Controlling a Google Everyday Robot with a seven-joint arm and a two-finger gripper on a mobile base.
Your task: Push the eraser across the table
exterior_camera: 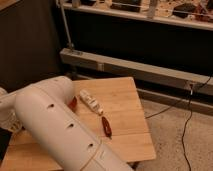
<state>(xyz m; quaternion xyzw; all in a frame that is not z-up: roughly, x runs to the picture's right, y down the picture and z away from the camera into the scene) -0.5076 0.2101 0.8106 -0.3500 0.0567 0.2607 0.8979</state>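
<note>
The light-wood table (125, 95) fills the lower middle of the camera view. A long, lumpy cream-white object, which I take for the eraser (91, 103), lies diagonally near the table's centre. My big white arm (55, 125) crosses the left half of the table and hides much of it. The gripper is out of view past the arm at the left. Nothing touches the eraser.
A small dark-red oblong object (106, 126) lies just in front of the eraser. A red edge, perhaps a bowl (73, 103), peeks out from behind the arm. A metal shelf frame (140, 67) stands behind the table. A black cable (186, 120) runs over the speckled floor at right.
</note>
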